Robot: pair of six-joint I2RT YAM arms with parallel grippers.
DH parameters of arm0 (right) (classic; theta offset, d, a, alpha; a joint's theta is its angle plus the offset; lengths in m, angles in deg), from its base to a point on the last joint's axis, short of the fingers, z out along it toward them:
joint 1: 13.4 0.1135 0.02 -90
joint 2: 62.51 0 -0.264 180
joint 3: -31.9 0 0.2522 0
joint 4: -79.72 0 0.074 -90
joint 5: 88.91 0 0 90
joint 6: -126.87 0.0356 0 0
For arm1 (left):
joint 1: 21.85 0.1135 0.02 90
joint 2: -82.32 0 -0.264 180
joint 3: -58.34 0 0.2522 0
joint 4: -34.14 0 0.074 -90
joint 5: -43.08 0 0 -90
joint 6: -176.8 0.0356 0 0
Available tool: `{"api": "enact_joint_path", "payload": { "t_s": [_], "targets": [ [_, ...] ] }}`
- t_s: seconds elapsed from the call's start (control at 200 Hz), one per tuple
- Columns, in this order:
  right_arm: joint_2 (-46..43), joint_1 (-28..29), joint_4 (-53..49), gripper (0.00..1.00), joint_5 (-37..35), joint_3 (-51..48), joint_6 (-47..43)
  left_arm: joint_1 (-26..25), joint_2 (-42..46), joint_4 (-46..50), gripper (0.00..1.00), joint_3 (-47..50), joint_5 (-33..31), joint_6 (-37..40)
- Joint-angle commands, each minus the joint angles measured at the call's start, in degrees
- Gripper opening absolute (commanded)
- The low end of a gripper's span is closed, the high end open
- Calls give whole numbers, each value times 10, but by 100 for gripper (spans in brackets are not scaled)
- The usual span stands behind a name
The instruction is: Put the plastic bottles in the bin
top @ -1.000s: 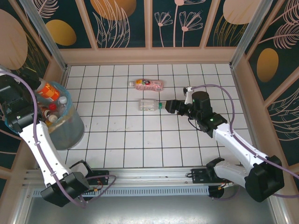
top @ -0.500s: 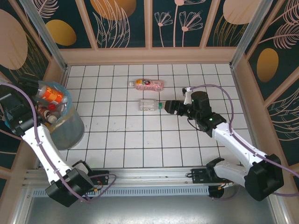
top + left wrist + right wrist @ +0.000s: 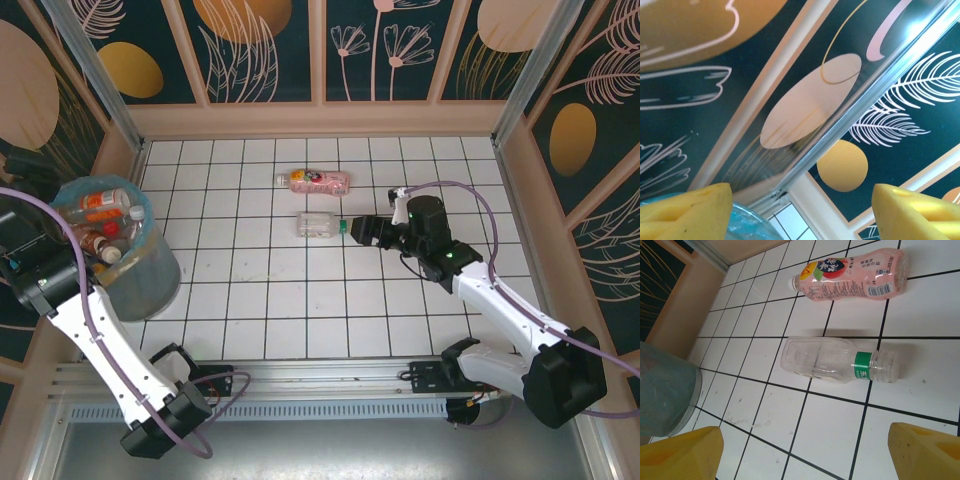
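1. The bench [image 3: 300, 300] is white tile with walls all round. There's plenty of bare tile around the two loose bottles, and the walls are well off.
2. The bin [image 3: 150, 275] sits at the left of the top view with several bottles already piled inside. It's well apart from both loose ones.
3. The left tool [image 3: 802, 212] is up by the bin's upper-left side, fingers spread, nothing between them.
4. The right tool [image 3: 362, 229] is mid-frame, also spread and empty, and it's clearly the nearer arm.
5. The pink bottle [image 3: 316, 181] lies flat, left-right, a row above the clear one and not touching it.
6. The clear bottle [image 3: 320, 224] is just left of the right tool, long axis left-right, green-banded neck toward the tool. I reckon it goes first, and the wrist may need turning to pinch across the body.
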Motion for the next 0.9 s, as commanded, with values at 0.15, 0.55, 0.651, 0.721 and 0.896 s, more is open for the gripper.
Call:
{"api": "enact_joint_path", "payload": {
  "t_s": [0.15, 0.55, 0.651, 0.721, 0.896],
  "targets": [
    [15, 11, 20, 86, 6, 12, 19, 3, 3, -18, 64, 23, 76, 39],
    [130, 19, -36, 84, -38, 131, 19, -171, -14, 12, 51, 8, 125, 162],
    [151, 19, -53, 84, -52, 158, 16, -265, -26, 27, 51, -4, 74, 201],
    [161, 19, -68, 84, -67, 175, 9, -348, -47, 38, 51, -19, 19, 223],
    [181, 11, -126, 84, -107, 208, -15, -599, -150, 50, 57, -57, -166, 303]
  ]
}}
